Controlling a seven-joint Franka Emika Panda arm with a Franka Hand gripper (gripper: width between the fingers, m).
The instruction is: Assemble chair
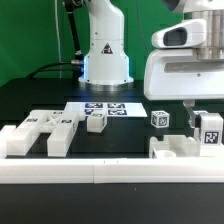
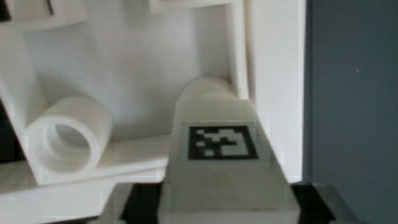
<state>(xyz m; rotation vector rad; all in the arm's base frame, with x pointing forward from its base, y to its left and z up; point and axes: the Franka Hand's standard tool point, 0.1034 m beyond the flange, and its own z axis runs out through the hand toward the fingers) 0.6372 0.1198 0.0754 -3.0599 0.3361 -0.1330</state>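
My gripper [image 1: 200, 112] hangs at the exterior view's right, shut on a white tapered chair part with a black-and-white tag [image 1: 209, 129]. In the wrist view that part [image 2: 222, 130] runs out from between my dark fingers [image 2: 150, 205], the jaws closed on its two sides. Under it lies a white blocky part [image 1: 178, 147] with a round tube-like opening [image 2: 68, 135]. Whether the held part touches it I cannot tell. Flat white chair pieces [image 1: 45, 130] lie at the exterior view's left. A small tagged white piece [image 1: 158, 118] stands just left of my gripper.
The marker board [image 1: 103, 108] lies at mid-table in front of the robot base [image 1: 104, 55]. A small tagged block [image 1: 96, 123] sits by it. A long white rail [image 1: 100, 171] runs along the front edge. The table top is black.
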